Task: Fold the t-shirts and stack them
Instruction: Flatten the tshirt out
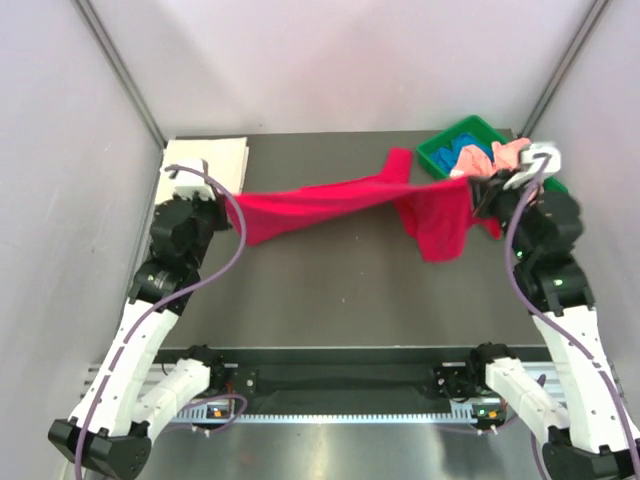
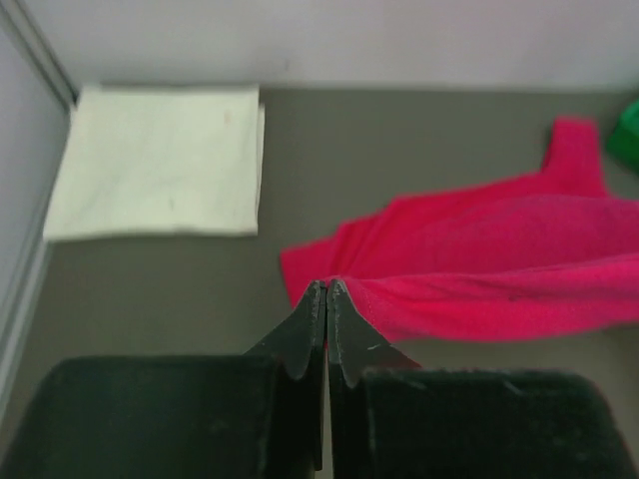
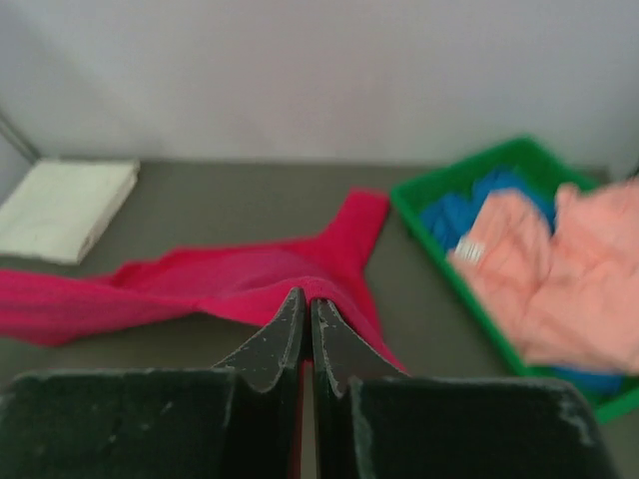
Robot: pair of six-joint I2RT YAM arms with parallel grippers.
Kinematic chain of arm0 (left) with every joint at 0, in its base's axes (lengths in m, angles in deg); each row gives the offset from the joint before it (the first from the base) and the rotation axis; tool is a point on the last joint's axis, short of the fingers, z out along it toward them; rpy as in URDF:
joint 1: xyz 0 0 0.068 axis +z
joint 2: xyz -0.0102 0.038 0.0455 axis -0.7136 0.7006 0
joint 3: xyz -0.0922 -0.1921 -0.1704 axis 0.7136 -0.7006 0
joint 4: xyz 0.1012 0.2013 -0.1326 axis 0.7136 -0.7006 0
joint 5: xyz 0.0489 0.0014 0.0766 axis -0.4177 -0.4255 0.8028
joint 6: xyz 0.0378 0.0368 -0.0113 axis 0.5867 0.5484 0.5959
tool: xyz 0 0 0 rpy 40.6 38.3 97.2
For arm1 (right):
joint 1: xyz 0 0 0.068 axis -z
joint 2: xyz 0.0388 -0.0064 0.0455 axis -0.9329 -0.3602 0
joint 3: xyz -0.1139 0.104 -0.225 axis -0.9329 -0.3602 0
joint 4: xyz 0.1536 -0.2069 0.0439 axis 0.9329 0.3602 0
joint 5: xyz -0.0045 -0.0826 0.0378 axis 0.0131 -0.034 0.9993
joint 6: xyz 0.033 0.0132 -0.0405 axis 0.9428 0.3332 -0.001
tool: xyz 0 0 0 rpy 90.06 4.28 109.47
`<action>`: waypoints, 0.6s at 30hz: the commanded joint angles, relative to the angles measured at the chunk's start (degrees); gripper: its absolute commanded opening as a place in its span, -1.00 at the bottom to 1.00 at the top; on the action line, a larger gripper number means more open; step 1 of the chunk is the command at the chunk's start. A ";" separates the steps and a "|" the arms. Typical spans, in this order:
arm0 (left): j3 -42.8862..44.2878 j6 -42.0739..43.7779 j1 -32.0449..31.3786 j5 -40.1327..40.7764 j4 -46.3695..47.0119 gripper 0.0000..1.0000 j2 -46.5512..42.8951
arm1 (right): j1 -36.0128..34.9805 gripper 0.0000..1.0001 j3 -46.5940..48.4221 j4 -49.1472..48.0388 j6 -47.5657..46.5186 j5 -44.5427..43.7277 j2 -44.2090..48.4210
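The crimson-red t-shirt (image 1: 340, 205) hangs stretched between my two grippers above the dark table. My left gripper (image 1: 226, 205) is shut on its left end, seen in the left wrist view (image 2: 327, 287) with the red shirt (image 2: 479, 269) running off to the right. My right gripper (image 1: 478, 190) is shut on the right end, seen in the right wrist view (image 3: 307, 299), where the red cloth (image 3: 200, 284) droops. A white shirt folded square (image 1: 208, 160) lies at the back left. Salmon-pink (image 1: 508, 152) and blue (image 1: 470, 157) shirts lie in the bin.
A green plastic bin (image 1: 447, 143) stands at the back right corner, also in the right wrist view (image 3: 439, 249). Grey walls close the left, back and right sides. A metal rail runs along the near edge between the arm bases.
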 commanded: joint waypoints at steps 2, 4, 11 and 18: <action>-4.31 -4.67 0.32 3.49 -13.68 -1.00 -3.29 | -0.13 -1.00 -12.89 11.70 14.53 0.17 4.42; -6.07 -5.91 0.32 4.81 -17.64 -1.00 -3.56 | -0.13 -1.00 -17.11 16.22 17.11 1.46 4.26; -11.53 -14.85 0.32 13.67 -19.41 -1.00 -6.02 | -0.30 -1.00 -21.80 22.12 22.30 4.99 5.05; -14.26 -21.38 0.32 18.17 -18.80 -1.00 -2.86 | -1.80 -1.00 -24.70 22.74 24.33 5.08 1.71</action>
